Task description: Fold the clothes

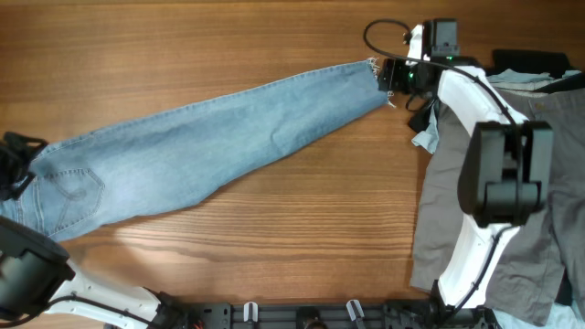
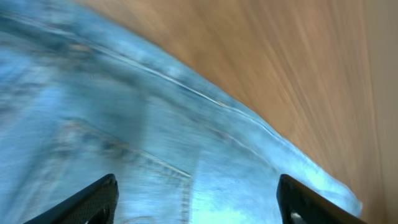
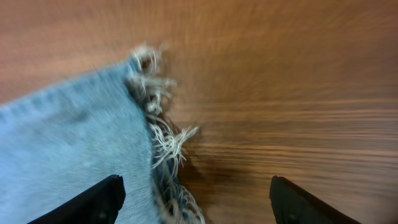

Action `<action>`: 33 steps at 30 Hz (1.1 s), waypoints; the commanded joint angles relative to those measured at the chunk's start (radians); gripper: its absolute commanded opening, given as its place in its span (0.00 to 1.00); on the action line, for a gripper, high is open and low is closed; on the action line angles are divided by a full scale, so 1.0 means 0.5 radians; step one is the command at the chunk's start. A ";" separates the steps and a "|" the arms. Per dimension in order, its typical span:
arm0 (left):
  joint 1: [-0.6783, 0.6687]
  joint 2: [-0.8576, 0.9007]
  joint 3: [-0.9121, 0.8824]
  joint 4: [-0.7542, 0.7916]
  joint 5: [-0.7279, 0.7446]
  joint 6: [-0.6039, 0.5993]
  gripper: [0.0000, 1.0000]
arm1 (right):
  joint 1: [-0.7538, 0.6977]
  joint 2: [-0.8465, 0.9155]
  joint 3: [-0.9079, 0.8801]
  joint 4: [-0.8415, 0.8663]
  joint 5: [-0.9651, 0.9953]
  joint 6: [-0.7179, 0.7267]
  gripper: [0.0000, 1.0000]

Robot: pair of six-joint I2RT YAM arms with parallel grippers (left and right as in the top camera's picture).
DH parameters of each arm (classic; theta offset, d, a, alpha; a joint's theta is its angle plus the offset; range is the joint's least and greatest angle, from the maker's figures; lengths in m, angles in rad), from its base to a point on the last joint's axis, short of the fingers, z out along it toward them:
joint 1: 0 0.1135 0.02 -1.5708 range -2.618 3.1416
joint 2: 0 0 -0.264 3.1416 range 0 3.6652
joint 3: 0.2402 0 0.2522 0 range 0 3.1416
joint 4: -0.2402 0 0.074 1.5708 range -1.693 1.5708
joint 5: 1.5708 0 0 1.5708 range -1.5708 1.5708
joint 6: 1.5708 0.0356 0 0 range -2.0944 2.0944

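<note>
Light blue denim jeans [image 1: 201, 146] lie flat, slantwise across the brown wooden table [image 1: 274, 247], waist lower left, frayed hem [image 3: 158, 124] upper right. Right gripper [image 3: 196, 193] hangs over the hem, fingers wide apart. Left gripper [image 2: 196, 196] hangs over the waist end, fingers likewise apart. Grey fabric shorts [image 1: 439, 219] lie at the right.

Frayed hem of light blue jeans [image 3: 68, 143] on wooden table [image 3: 298, 93], between wide-apart fingertips of right gripper [image 3: 196, 200]
</note>
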State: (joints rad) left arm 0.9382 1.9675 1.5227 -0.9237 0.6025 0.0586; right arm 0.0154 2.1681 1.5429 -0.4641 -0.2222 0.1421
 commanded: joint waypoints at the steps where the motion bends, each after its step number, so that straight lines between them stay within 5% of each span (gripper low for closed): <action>1: -0.148 -0.014 0.003 -0.024 0.211 0.183 0.78 | 0.031 0.140 0.014 0.014 -0.369 -0.074 0.85; 3: -0.231 -0.064 0.003 -0.027 0.215 0.183 0.76 | 0.052 0.159 0.014 0.014 -0.414 -0.069 0.83; 8: -0.382 -0.280 0.007 -0.018 0.208 0.182 0.71 | 0.108 0.168 0.014 -0.069 -0.535 -0.062 0.58; 11: -0.389 -0.430 0.007 -0.031 0.207 0.182 0.68 | 0.101 0.168 0.014 -0.136 -0.414 0.237 0.26; 14: -0.388 -0.582 0.007 -0.047 0.205 0.182 0.68 | 0.060 0.142 0.019 -0.039 -0.454 0.291 0.06; 27: -0.389 -0.911 0.007 -0.071 -0.112 0.060 0.63 | -0.269 -0.748 0.264 -0.172 -0.362 0.087 0.04; 33: -0.388 -0.912 0.007 -0.061 -0.246 0.052 0.62 | 0.061 -0.917 0.263 -0.333 -0.675 0.222 0.04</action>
State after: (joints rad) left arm 0.7414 1.5261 1.5227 -0.9607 0.5434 0.0986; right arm -0.0696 1.7081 1.6699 -0.6147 -0.4637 0.2111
